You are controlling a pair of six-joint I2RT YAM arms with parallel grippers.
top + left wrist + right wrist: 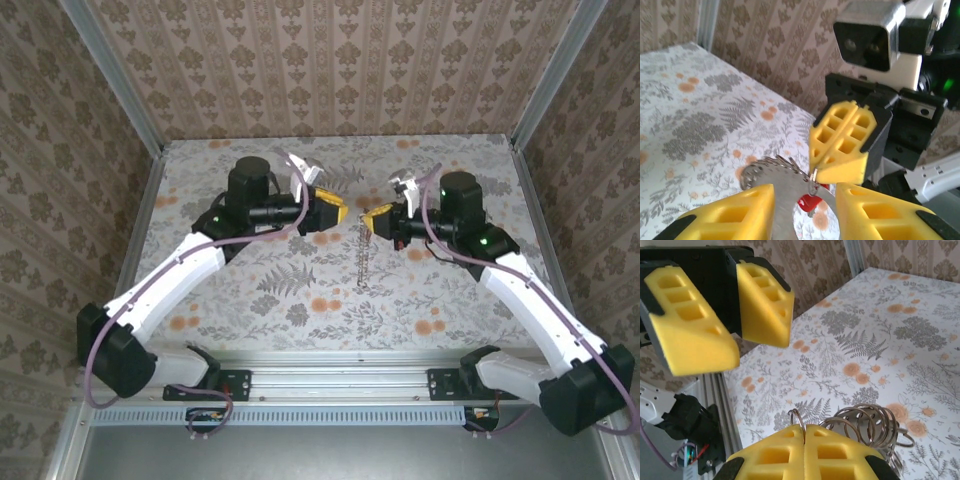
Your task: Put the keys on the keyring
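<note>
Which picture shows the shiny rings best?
The right wrist view: the shiny rings are close up, coil by coil, pinched in the shut right hand. The left wrist view catches their edge above the left hand. The top view gives a tiny dangling chain.

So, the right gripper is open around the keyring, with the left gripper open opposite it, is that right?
Not quite: the right gripper is shut on the keyring, pads pressed together, as the right wrist view shows. The left gripper is indeed open opposite it.
</note>
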